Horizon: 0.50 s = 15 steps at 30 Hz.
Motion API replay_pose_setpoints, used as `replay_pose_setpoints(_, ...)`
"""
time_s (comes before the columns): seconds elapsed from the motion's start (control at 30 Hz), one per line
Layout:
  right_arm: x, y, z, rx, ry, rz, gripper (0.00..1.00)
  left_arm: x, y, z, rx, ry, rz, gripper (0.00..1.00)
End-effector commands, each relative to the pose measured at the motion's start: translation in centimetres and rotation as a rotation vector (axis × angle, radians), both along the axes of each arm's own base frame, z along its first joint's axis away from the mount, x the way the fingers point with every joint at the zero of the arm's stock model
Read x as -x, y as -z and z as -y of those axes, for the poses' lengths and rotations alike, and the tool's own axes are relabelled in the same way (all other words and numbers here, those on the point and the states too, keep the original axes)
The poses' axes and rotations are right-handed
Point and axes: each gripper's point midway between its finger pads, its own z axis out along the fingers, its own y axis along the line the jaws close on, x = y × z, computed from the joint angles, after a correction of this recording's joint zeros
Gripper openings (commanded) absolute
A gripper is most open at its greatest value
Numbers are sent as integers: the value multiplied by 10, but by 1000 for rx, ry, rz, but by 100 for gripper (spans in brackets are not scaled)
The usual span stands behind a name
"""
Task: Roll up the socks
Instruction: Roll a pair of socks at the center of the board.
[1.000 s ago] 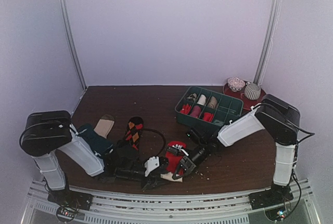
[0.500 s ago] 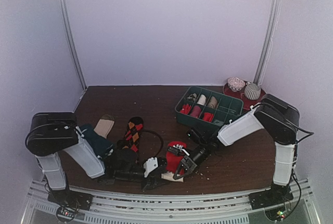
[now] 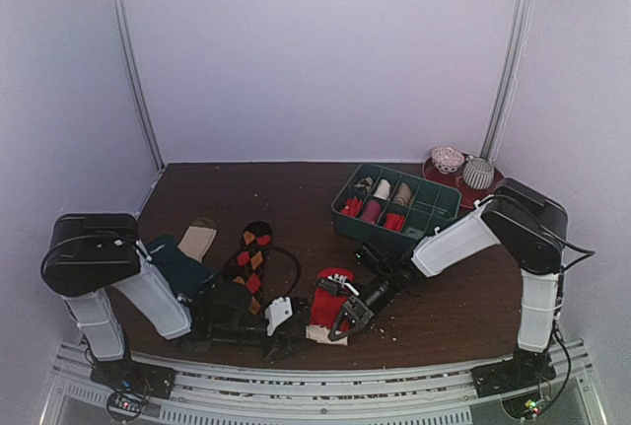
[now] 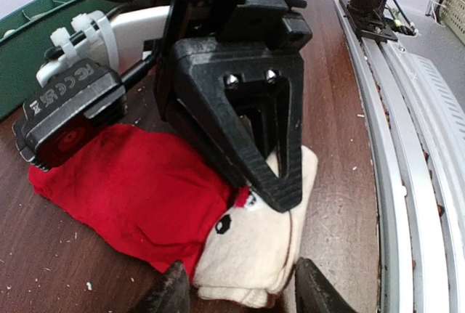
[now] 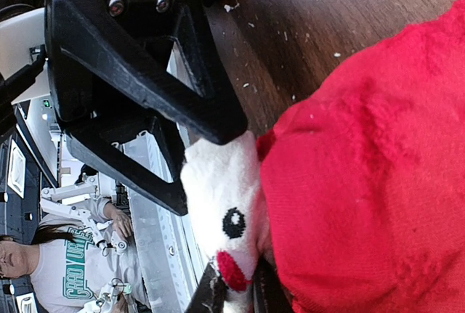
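Pinching the beige cuff [image 5: 211, 182] of the red sock [image 4: 131, 197] with the right gripper [image 5: 236, 295], fingers narrow on the cloth. Straddling that same cuff from the opposite side with the left gripper [image 4: 240, 287], fingers spread wide — tip to tip with the right one. Sitting close to the near edge of the table [image 3: 296, 193], just beside the metal rail [image 4: 407, 153]; bare wood farther back toward the walls [image 3: 325, 50]. Counting loose socks: four — the red one, the argyle sock [image 3: 252, 252] flat to its left beside a black cable [image 3: 295, 265], a beige sock [image 3: 197, 238], a dark blue sock [image 3: 180, 263]. One green tray [image 3: 441, 210] back right with rolled socks [image 3: 380, 198] in its compartments; behind it, one red plate [image 3: 465, 192] with two round bundles [image 3: 447, 159].
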Motion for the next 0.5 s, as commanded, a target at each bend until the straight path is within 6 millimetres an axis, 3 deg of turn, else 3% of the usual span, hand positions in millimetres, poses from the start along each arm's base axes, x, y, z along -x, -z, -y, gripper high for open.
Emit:
replay_pose_setpoints(0.0, 5, 31, 17, 140, 26, -37, 8, -2, -20, 12, 77, 21, 44, 49)
replay_pose_setpoints(0.1, 5, 31, 17, 141, 27, -36, 8, 0, -20, 15, 81, 38, 42, 50)
replay_pose_setpoints(0.33, 6, 32, 18, 140, 31, -41, 8, 6, 1, 23, 41, 80, -10, 47)
replay_pose_setpoints(0.47, 6, 31, 18, 138, 31, -39, 8, 5, 17, 20, -19, 66, -41, 32)
